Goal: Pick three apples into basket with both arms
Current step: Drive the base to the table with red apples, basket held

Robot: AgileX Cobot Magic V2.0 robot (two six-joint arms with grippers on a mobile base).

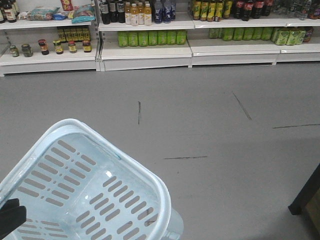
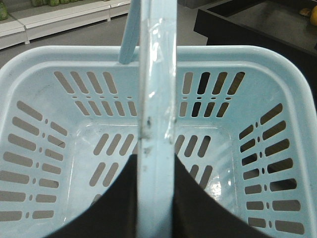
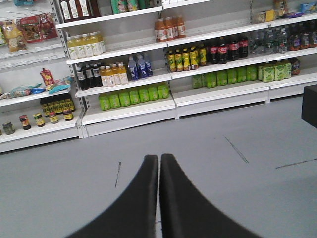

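The pale blue basket [image 1: 150, 172] hangs tilted at the lower left of the front view, and nothing lies inside it. In the left wrist view my left gripper [image 2: 156, 166] is shut on the basket's loop handle [image 2: 157, 89], which runs up between the two black fingers above the slotted basket bottom [image 2: 106, 148]. My right gripper [image 3: 159, 159] is shut with nothing in it, its fingertips pressed together over the grey floor. The apples are out of view.
White store shelves [image 1: 145, 52] with bottles and jars run along the far side of the grey floor [image 1: 200, 115]. A black stand [image 2: 247, 25] lies beyond the basket, with an orange-yellow fruit [image 2: 312, 17] on it. A dark stand edge [image 1: 305, 195] shows at lower right.
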